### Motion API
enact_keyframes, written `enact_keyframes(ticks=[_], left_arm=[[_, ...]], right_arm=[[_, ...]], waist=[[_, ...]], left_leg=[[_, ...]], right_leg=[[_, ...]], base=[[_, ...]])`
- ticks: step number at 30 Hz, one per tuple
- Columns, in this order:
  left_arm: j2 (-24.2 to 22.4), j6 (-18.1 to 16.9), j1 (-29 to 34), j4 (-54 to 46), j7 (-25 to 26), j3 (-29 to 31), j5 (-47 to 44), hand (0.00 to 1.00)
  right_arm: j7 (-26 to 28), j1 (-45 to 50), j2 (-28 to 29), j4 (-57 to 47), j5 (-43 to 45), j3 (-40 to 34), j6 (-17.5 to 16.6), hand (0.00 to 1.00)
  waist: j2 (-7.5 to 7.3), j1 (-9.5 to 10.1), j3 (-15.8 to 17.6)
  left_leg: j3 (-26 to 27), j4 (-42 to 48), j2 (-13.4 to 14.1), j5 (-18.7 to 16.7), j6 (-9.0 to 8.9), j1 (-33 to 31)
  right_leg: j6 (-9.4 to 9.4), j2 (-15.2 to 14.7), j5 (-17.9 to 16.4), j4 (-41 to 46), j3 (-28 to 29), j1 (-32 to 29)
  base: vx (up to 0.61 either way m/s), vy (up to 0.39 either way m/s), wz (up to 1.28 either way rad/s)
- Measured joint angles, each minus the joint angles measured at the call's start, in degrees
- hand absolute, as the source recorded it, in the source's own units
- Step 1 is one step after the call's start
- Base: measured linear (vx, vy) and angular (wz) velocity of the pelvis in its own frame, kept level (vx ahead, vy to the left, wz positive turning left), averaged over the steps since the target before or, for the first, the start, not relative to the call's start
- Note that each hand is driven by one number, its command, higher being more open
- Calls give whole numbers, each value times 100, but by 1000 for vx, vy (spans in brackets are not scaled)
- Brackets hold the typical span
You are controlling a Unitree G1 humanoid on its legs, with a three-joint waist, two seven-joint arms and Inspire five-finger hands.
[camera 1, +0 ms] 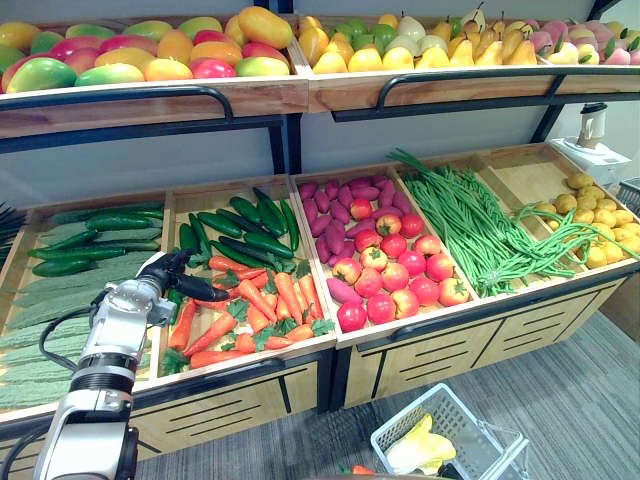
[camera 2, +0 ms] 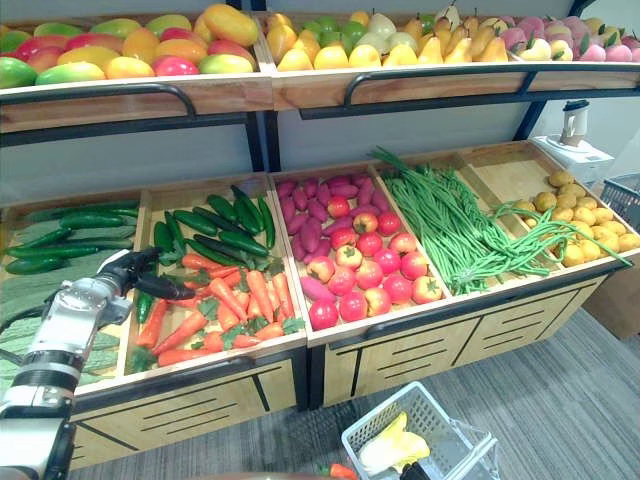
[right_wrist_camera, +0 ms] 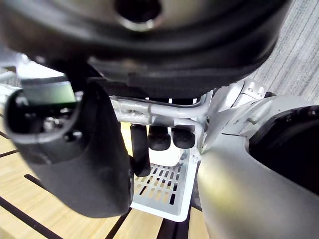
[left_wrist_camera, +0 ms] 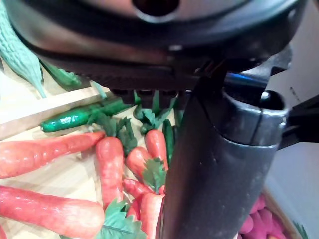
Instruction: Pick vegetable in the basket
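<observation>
Left hand hovers open, empty over carrots; should drop on one at its 3 o'clock, pinch mid-shaft; right hand grips basket handle.

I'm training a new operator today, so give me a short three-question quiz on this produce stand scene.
1. True or false: the left hand is by the carrots.
2. Multiple choice: what are the right hand's fingers curled round? A) a cucumber B) the white basket by its handle C) a mango
3. Fill in: the compartment just right of the apples holds long green ____.

Key: 1 true; 2 B; 3 beans.
</observation>
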Motion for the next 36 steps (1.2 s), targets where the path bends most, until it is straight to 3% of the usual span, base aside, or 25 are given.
enact_keyframes(ticks=[18, 27, 36], left_arm=[[-208, -90, 26, 21, 199, -477, 1773, 100], [-244, -307, 263, 20, 674, -680, 2225, 100], [-272, -373, 344, 11, 717, -905, 2384, 100]], right_arm=[[167, -4, -41, -358, -1, 164, 116, 0], [248, -12, -81, -531, 1, 281, 130, 0], [309, -57, -123, -604, 3, 375, 106, 0]], waist=[[31, -163, 205], [79, -239, 329], [95, -250, 421]], left_leg=[[185, 1, 2, -16, -19, -51], [273, 2, 3, -21, -26, -10], [300, 4, 2, -13, -15, -116]], right_leg=[[-2, 24, 3, 61, 198, -182], [-2, 40, 1, 93, 289, -210], [0, 49, -2, 144, 318, -358]], base=[[5, -31, -5], [8, -42, -5], [8, -41, -1]])
